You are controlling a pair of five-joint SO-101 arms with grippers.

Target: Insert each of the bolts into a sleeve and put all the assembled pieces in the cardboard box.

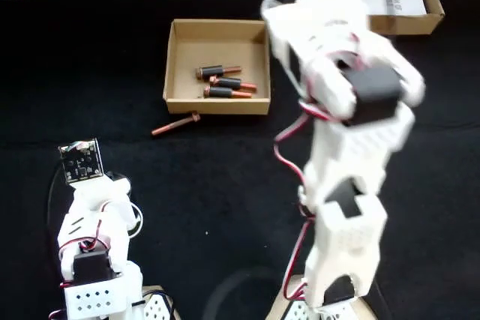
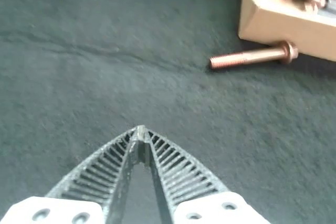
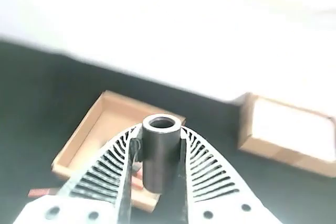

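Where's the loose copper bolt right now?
In the high view the copper-coloured bolt lies on the black cloth just outside the front wall of the open cardboard box, near its left corner, ahead of the left gripper.

- White plastic left arm point(image 1: 96, 260): black servo, red and black cables, perforated base block.
- Dark square circuit board point(image 1: 80, 161) on its wrist.
- White plastic right arm point(image 1: 352, 148): black servos, thin red cable point(image 1: 277, 142).
- Left claw point(image 2: 139, 129) and right claw point(image 3: 161, 129): grey ribbed lattice fingers, white screw-holed mounts.
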